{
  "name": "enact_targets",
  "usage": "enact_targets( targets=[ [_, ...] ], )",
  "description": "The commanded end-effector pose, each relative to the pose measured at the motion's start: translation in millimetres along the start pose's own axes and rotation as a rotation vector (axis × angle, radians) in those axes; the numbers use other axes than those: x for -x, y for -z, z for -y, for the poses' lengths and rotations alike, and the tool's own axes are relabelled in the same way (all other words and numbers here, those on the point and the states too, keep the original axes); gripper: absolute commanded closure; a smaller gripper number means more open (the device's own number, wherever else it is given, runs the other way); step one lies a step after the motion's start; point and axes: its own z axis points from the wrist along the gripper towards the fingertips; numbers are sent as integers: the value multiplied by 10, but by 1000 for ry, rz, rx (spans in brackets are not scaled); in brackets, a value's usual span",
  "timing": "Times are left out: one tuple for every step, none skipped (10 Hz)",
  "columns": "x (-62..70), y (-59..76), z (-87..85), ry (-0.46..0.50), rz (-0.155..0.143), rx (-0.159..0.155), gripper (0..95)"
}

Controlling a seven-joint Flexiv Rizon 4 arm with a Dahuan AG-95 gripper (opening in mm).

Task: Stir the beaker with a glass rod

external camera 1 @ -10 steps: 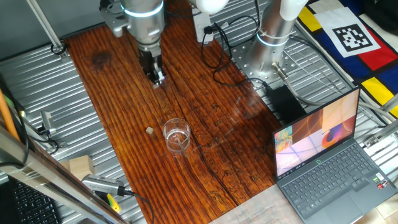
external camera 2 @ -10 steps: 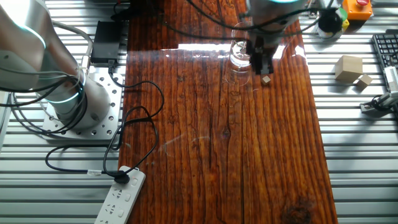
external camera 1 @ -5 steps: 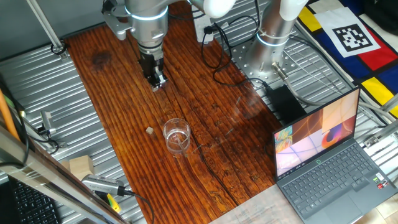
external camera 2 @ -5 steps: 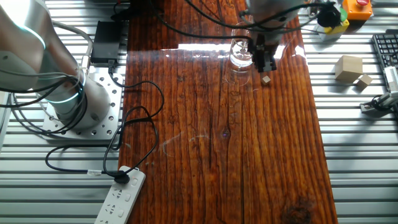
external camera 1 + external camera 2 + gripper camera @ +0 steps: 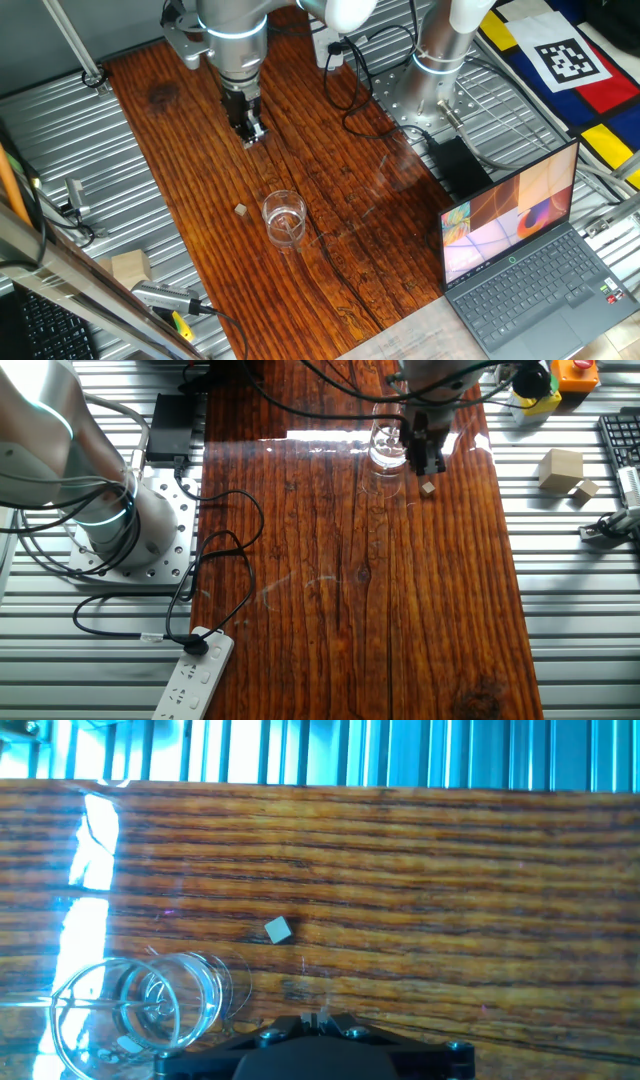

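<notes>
The beaker point(image 5: 284, 218) is a small clear glass cylinder standing upright on the wooden table point(image 5: 330, 150). It also shows in the other fixed view point(image 5: 388, 445) and at the lower left of the hand view point(image 5: 140, 1010). My gripper point(image 5: 252, 133) hangs above the table, behind the beaker and apart from it; it also shows in the other fixed view point(image 5: 427, 460). Its fingers are closed together point(image 5: 322, 1018) on a slim, faint glass rod point(image 5: 322, 1010) that sticks out between the tips. A small tan cube point(image 5: 241, 209) lies just left of the beaker.
An open laptop point(image 5: 520, 250) sits at the right front. A black adapter point(image 5: 455, 160) and cables point(image 5: 350, 60) lie near the arm's base point(image 5: 430, 80). Wooden blocks point(image 5: 560, 468) and a power strip point(image 5: 195, 675) lie off the wooden board.
The gripper has shifted slightly over the table, staying shut. The beaker and cube have not moved.
</notes>
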Motion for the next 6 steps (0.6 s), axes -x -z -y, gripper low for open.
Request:
enact_targets(
  targets=[
    [-2, -9, 3, 97, 22, 50, 950],
    [-2, -9, 3, 206, 24, 57, 950],
    [-2, -9, 3, 185, 0, 59, 950],
    [-2, -9, 3, 179, 17, 53, 950],
    [-2, -9, 3, 188, 25, 53, 950],
    [-2, -9, 3, 187, 35, 56, 950]
  ],
)
